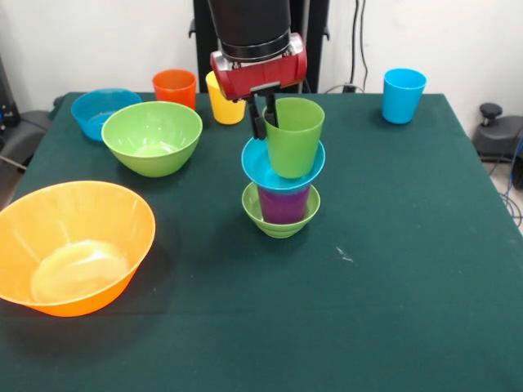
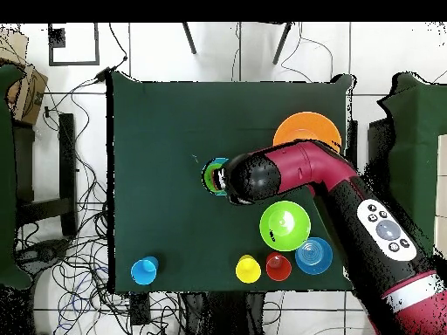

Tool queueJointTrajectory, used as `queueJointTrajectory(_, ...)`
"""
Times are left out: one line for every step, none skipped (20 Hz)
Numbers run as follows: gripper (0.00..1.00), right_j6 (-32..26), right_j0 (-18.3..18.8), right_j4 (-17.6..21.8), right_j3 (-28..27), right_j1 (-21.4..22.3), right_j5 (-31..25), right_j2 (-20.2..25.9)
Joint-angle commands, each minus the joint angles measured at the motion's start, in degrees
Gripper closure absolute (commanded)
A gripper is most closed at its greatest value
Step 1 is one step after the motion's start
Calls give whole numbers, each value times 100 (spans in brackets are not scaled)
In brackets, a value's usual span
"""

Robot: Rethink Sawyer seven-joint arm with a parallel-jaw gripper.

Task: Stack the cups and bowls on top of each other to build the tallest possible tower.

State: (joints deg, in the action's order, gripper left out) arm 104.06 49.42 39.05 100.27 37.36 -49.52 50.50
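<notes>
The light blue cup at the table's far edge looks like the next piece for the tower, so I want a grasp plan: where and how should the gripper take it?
Grip the light blue cup by its rim, coming straight down from above with one finger inside and one outside the wall. It stands upright, mouth up, alone on the green cloth, so nothing crowds a top approach, and its tapered side would probably slip in a side pinch.

The load is being carried by a table that is covered in dark green cloth. Resting directly on it are being noted: a large orange bowl at one corner, a medium green bowl, a medium blue bowl, and a small green bowl near the centre. Three cups are standing along the robot's edge: orange, yellow, and, well apart, light blue.
</notes>
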Motion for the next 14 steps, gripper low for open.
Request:
queueJointTrajectory(100, -1349, -186, 609, -115, 40, 111, -65)
queueJointTrajectory(100, -1342, -198, 666, -102, 76, 133, -83)
queueJointTrajectory(100, -1329, -200, 692, -49, 121, 157, -78)
queueJointTrajectory(100, -1320, -200, 714, -21, 156, 175, -73)
queueJointTrajectory(100, -1311, -207, 732, -8, 183, 179, -70)
queueJointTrajectory(100, -1316, -220, 755, -21, 192, 171, -67)
queueJointTrajectory(100, -1321, -236, 785, -47, 182, 161, -69)
queueJointTrajectory(100, -1324, -253, 809, -60, 173, 147, -67)
queueJointTrajectory(100, -1322, -269, 846, -69, 166, 146, -68)
queueJointTrajectory(100, -1276, -281, 884, -40, 183, 172, -69)
queueJointTrajectory(100, -1232, -259, 919, 28, 236, 216, -73)
queueJointTrajectory(100, -1147, -277, 963, 70, 283, 244, -101)
queueJointTrajectory(100, -1102, -258, 1008, 100, 313, 285, -121)
queueJointTrajectory(100, -1077, -268, 1046, 130, 332, 316, -121)
